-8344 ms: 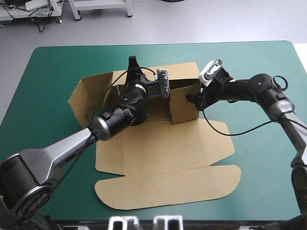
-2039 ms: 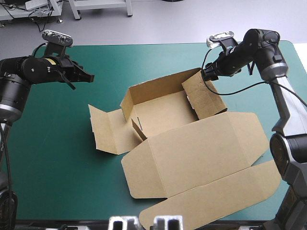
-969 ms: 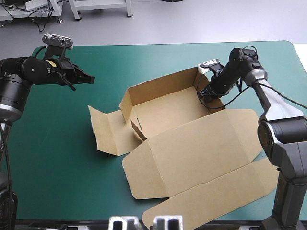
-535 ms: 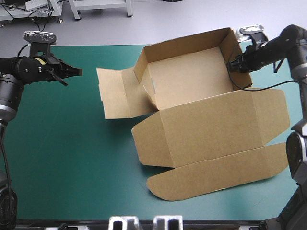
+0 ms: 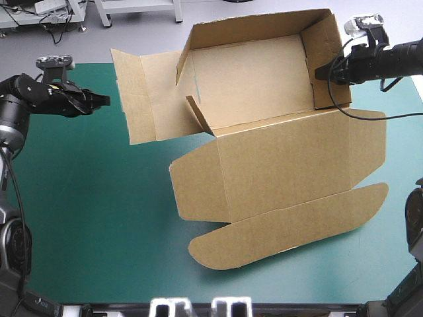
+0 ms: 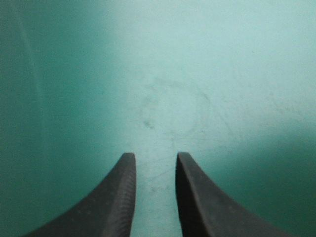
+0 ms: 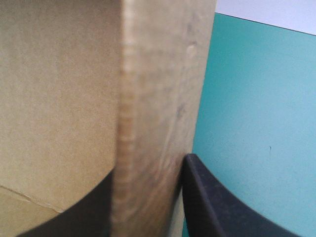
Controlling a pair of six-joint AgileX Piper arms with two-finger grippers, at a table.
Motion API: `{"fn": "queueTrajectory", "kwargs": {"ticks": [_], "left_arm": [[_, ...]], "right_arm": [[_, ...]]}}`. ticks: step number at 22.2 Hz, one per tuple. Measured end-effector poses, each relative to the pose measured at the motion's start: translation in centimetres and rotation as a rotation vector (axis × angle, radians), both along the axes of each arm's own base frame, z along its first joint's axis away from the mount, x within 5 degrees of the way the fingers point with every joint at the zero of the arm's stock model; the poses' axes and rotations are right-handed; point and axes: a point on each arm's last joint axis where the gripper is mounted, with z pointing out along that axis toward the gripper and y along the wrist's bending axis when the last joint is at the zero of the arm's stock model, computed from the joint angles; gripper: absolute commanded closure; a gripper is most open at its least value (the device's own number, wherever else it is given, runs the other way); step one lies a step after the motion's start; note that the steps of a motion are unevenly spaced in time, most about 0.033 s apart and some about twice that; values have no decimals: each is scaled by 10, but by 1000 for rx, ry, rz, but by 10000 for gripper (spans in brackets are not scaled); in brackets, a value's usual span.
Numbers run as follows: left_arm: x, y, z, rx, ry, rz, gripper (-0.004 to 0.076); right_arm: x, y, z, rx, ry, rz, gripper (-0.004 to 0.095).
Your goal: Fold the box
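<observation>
**Inspector:** Location of the box [image 5: 264, 165]?

**Assessor:** High view: centre of the table running to 1 o'clock. It is an open tray with the walls up. The lid hangs flat toward 5 o'clock, with its rounded tuck flap lowest. One side flap is spread out at 10 o'clock. The tray's far wall shows past the far edge of the teal-green cover [image 5: 79, 198].

**Inspector:** Right gripper [image 5: 318, 72]?

**Assessor:** At 2 o'clock, on the tray's right-hand wall. The high view does not show the grip itself. The right wrist view does: the right gripper [image 7: 150, 165] is clamped on that wall, edge-on, with one black finger inside the box [image 7: 59, 98] and one outside [image 7: 207, 197]. The cover [image 7: 256, 98] lies beyond the outer finger.

**Inspector:** Left gripper [image 5: 100, 100]?

**Assessor:** At 9 to 10 o'clock in the high view, just short of the side flap, tips aimed toward it. The gap cannot be read there. The left wrist view settles it: the fingers [image 6: 126, 197] stand a narrow gap apart and hold nothing. Only bare cover [image 6: 222, 74] is ahead of the left gripper [image 6: 153, 158], and no board is in that view.
</observation>
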Motion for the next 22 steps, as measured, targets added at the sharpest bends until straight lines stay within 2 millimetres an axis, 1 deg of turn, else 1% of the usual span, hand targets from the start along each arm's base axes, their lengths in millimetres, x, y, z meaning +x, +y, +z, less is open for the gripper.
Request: {"fn": "queueTrajectory", "kwargs": {"ticks": [1,2,3,6,7,8,12,14,19,22], "left_arm": [[8,-6,-11,-66,20,-59,510],[10,-8,-13,-83,22,-87,510],[17,-17,-20,-185,16,-160,510],[21,-39,-21,-325,-36,-343,510],[21,-48,-19,-345,-48,-394,510],[18,-63,-18,-345,-61,-475,510],[6,-100,-17,-352,-52,-695,510],[3,-105,-13,-403,-67,-730,510],[4,-111,-1,-527,-154,-744,510],[4,-114,3,-554,-174,-750,510]], "right_arm": [[0,0,0,0,-2,1,927],[0,0,0,-1,-3,2,926],[0,0,0,-2,-3,4,926],[0,1,1,3,-9,8,926],[0,1,1,11,-12,12,925],[0,2,2,25,-16,17,925],[0,3,2,17,-32,34,926],[1,2,2,8,-36,37,926],[5,3,-5,6,-17,41,926],[9,7,-10,-12,-5,45,926]]}}
